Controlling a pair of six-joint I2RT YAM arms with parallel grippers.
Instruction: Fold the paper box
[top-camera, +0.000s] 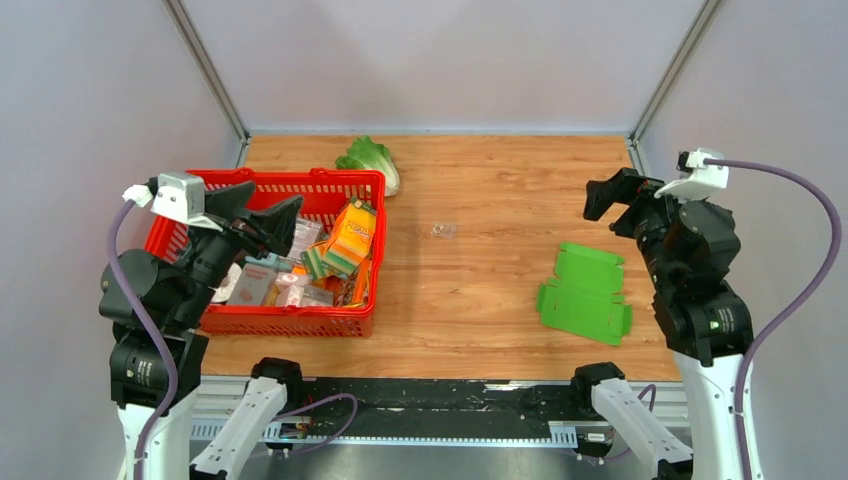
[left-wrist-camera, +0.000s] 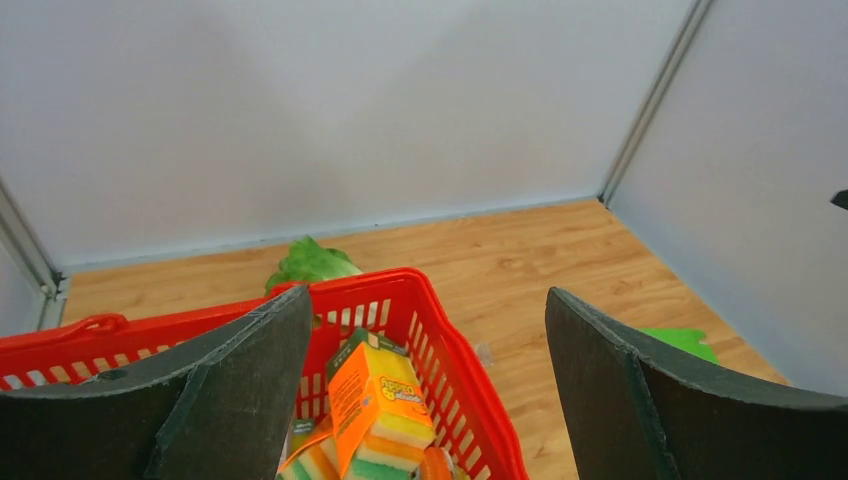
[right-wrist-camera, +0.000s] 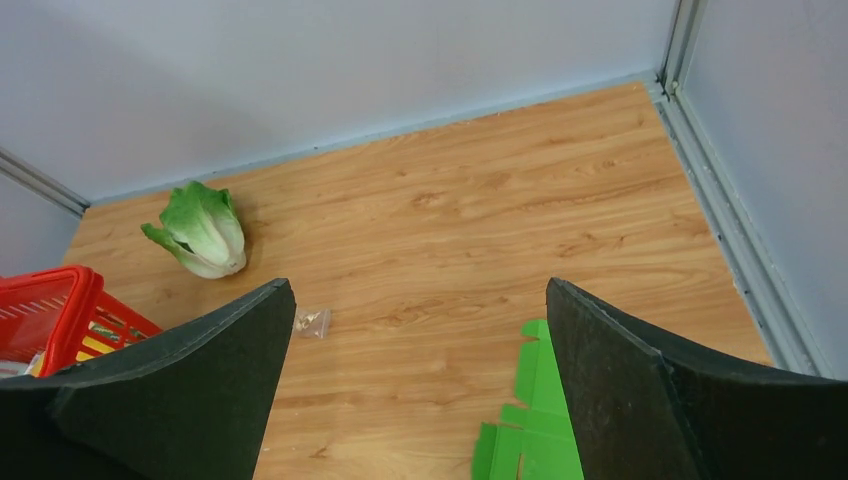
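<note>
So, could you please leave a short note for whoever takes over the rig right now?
Left gripper: open, empty, over the red basket.
Right gripper: open, empty, above the table.
Paper box: a flat die-cut sheet on the table by the right arm; neither gripper touches it.
Done: no fold visible.
Left: all of the folding.

Paper box (top-camera: 585, 297): a bright green die-cut card sheet is lying flat and unfolded on the right half of the wooden table (top-camera: 480, 270), its flaps and tabs spreading outward along the edges, nothing touching it.
</note>
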